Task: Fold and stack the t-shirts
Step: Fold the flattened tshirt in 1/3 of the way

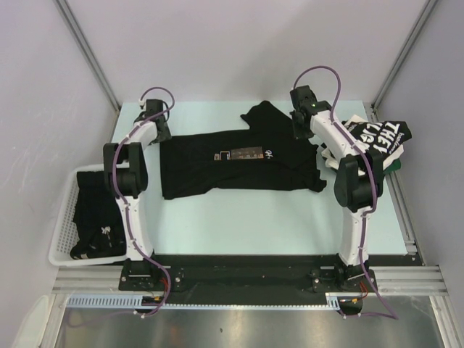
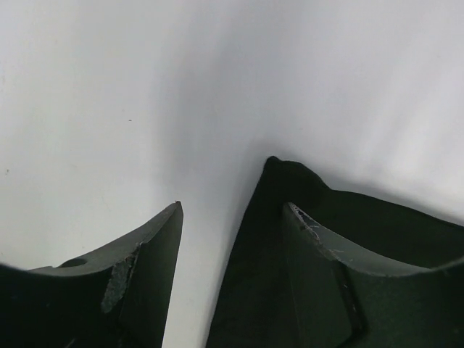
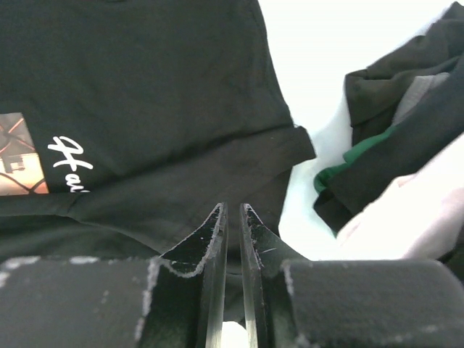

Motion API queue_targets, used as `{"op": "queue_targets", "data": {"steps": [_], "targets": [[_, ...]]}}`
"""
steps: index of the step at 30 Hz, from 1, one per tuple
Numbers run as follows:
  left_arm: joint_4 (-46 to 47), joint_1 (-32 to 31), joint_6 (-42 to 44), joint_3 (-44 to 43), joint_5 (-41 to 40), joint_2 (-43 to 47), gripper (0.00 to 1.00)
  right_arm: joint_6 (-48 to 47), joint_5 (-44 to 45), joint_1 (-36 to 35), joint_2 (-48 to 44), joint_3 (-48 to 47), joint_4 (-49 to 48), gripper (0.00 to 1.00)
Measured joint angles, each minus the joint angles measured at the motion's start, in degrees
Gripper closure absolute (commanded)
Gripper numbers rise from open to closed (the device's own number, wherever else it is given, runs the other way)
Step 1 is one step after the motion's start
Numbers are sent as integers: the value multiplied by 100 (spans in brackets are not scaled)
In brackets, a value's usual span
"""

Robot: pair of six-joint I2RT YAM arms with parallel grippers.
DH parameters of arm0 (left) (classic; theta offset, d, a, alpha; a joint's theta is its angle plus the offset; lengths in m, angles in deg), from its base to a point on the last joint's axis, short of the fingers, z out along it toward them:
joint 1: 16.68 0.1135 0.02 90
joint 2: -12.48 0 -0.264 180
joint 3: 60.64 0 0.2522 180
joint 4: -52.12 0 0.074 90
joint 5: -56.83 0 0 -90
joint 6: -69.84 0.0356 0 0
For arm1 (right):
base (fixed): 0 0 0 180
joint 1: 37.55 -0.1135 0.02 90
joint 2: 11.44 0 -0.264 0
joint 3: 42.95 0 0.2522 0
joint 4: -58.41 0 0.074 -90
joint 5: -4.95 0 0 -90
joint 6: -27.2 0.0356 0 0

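Well, caught at the spreading-out step with the black short-sleeved cotton t-shirt with the rectangular orange-white chest print (image 1: pixel 239 163). Lay crosswise over the middle of the pale blue-green tabletop (image 1: pixel 290 225), print up, hem end to the left, sleeves out at the right end, one of them poking toward the far edge. Looked flat but not yet folded, going by the sleeves.

Over on the left: left fingers (image 2: pixel 156 246) parted at the far corner of the hem, one over the black cloth, the other over bare tabletop, holding nothing. On the right: right fingers (image 3: pixel 210 239) drawn almost together, only a thin slit between, tips held above the cloth near the sleeve. Could not tell whether a fold of fabric sat pinched in that slit.

Waiting at the right edge: the crumpled heap of t-shirts topped by a black one with big white block lettering (image 1: pixel 380 138). At the left edge: the white plastic mesh basket (image 1: pixel 61 217), with dark folded cloth (image 1: pixel 98 210) inside, probably finished shirts.

Called for next, as a judgement: a clean pinch on both far corners, left fingers closing on the hem, then a matched pull toward the near side to bring in the sleeve. Risked a skewed crease if one side lagged.
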Motion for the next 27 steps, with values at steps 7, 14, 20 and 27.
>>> {"op": "queue_targets", "data": {"steps": [7, 14, 20, 27], "targets": [[136, 144, -13, 0, 125, -55, 39, -20, 46, 79, -122, 48, -48, 83], [256, 160, -103, -136, 389, -190, 40, -59, 94, 76, -138, 59, -61, 83], [313, 162, -240, -299, 557, -398, 43, -105, 116, 72, -138, 66, -61, 83], [205, 162, -361, -717, 610, -651, 84, -107, 146, 72, -138, 66, -57, 84]]}}
